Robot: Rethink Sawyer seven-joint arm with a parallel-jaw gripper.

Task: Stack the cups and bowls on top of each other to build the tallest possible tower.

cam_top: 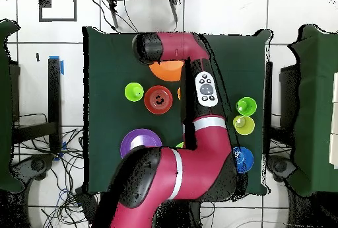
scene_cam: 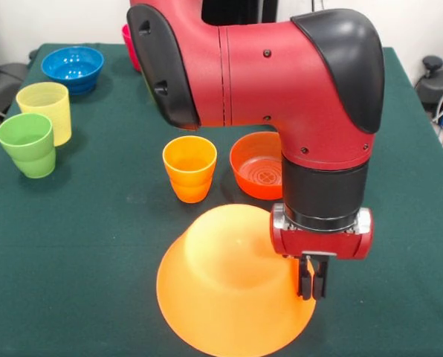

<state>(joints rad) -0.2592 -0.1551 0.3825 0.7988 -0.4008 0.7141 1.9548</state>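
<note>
Pincer hangs low over the near right slope of the big orange bowl, its two dark fingers pressed close together with nothing between them. Whether the tips touch the bowl's surface cannot be told. That bowl sits upside down on the green desk, wide rim down and flat base up, at the front of the front view. Above the pincer rise the red wrist block, a black collar and the thick red arm, which crosses the top of the picture.

Just behind the big bowl stand an orange cup, upright and open end up, and beside it a small red-orange bowl, also open side up, partly hidden by the arm. The two stand near each other but apart.

Farther off, toward the left edge in the front view, a green cup and a pale yellow cup stand upright just beside each other, and behind them a blue bowl sits open side up. A sliver of a red cup shows at the far edge, behind the arm.

From overhead, a purple bowl lies near the robot's base, and a lime cup stands just beside the red-orange bowl.
</note>
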